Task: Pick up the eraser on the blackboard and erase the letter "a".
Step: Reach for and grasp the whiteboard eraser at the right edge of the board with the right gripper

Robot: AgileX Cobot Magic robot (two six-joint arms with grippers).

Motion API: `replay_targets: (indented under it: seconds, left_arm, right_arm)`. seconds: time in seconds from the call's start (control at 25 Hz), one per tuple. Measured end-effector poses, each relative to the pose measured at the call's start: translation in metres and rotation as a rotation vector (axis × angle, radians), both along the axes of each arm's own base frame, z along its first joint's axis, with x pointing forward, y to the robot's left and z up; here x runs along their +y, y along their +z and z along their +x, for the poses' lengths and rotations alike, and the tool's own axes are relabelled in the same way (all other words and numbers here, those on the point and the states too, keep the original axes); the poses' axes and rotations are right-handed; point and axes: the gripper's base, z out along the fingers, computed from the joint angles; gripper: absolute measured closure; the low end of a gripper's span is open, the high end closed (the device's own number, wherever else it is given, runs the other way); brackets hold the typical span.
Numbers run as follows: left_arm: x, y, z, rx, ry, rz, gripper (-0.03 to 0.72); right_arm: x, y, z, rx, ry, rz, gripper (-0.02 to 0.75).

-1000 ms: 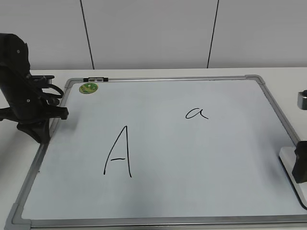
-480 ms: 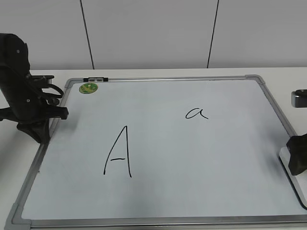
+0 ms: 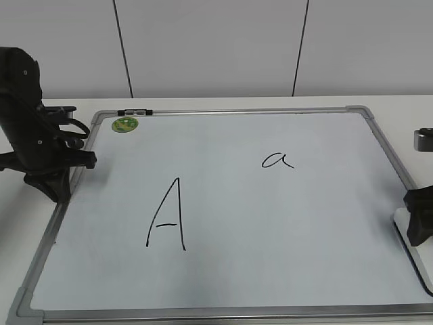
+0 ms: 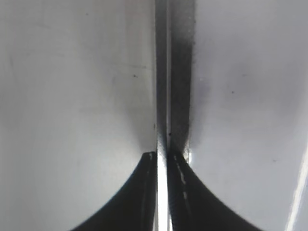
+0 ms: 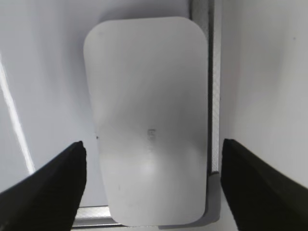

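The blackboard (image 3: pixel 270 237) lies flat on the table, with the small letter "a" (image 3: pixel 278 160) right of its middle. The white eraser (image 3: pixel 402 221) sits at the board's right edge, mostly hidden in the exterior view by my right gripper (image 3: pixel 419 227). In the right wrist view the eraser (image 5: pixel 149 120) lies between the open fingers of my right gripper (image 5: pixel 153 147), which straddle it without touching. My left gripper (image 3: pixel 51 186) rests at the board's left edge; in the left wrist view it (image 4: pixel 162 155) is shut on the metal frame (image 4: pixel 163 72).
A large capital "A" (image 3: pixel 167 217) is drawn on the board's left half. A green round magnet (image 3: pixel 124 124) sits in the far left corner. The board's silver frame (image 5: pixel 209 72) runs right beside the eraser. A white wall stands behind the table.
My right gripper has shifted a little left and down over the eraser, covering more of it. The left arm has not moved.
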Motion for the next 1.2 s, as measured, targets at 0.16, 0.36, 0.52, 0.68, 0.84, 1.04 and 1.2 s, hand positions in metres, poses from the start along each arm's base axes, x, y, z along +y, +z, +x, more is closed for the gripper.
replay_targets:
  seconds: [0.16,0.36,0.52,0.68,0.84,1.04,1.2]
  left_arm:
    - [0.0,0.0,0.0,0.0,0.0,0.0,0.645]
    - [0.0,0.0,0.0,0.0,0.001,-0.001,0.645]
    - [0.0,0.0,0.0,0.0,0.001,-0.001,0.645]
    - [0.0,0.0,0.0,0.0,0.001,-0.001,0.645]
    - [0.0,0.0,0.0,0.0,0.001,-0.001,0.645]
    - [0.0,0.0,0.0,0.001,0.003,-0.004,0.645]
    - [0.0,0.0,0.0,0.001,0.004,-0.005,0.645]
  right_arm:
    - [0.001,0.0,0.0,0.0,-0.005,0.006,0.09]
    - [0.0,-0.009,0.002,0.031,-0.005,0.007,0.09]
    - [0.0,-0.017,0.004,0.054,-0.005,0.008,0.092]
    - [0.0,-0.024,0.006,0.068,-0.006,0.01,0.099]
    - [0.0,-0.028,0.007,0.068,-0.008,0.012,0.109]
    - [0.0,-0.028,0.007,0.066,-0.002,0.011,0.173]
    - [0.0,-0.028,0.007,0.066,0.0,0.011,0.201]
